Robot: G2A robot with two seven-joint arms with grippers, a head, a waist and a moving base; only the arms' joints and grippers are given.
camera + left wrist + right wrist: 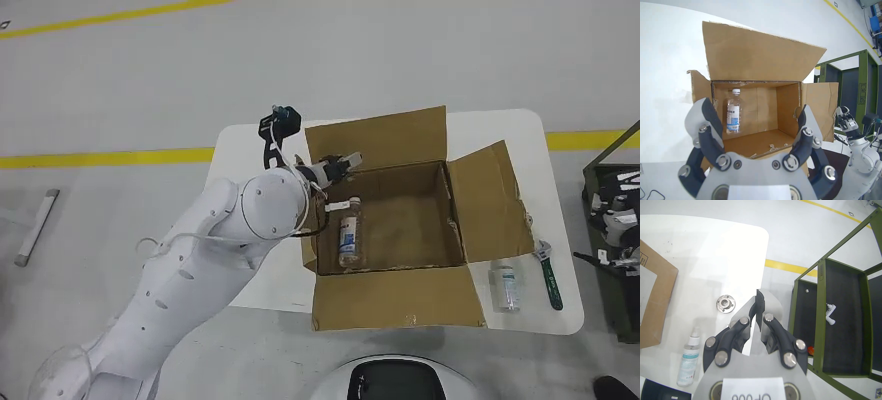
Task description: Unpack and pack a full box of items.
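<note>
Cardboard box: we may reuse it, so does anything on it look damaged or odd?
Yes. The cardboard box has ragged, torn edges along one rim and at the corners where the side flaps meet the walls. Nothing looks spilled; one clear bottle lies flat inside.

Covered and cut-off parts
In the top view the left arm (200, 270) covers the left wall of the cardboard box (400, 215) and part of the table (250, 150). The green rack (610, 250) is cut by the picture's right edge. In the right wrist view a small red thing (811, 350) sits half behind the right gripper (758, 294), too small to name.
</note>
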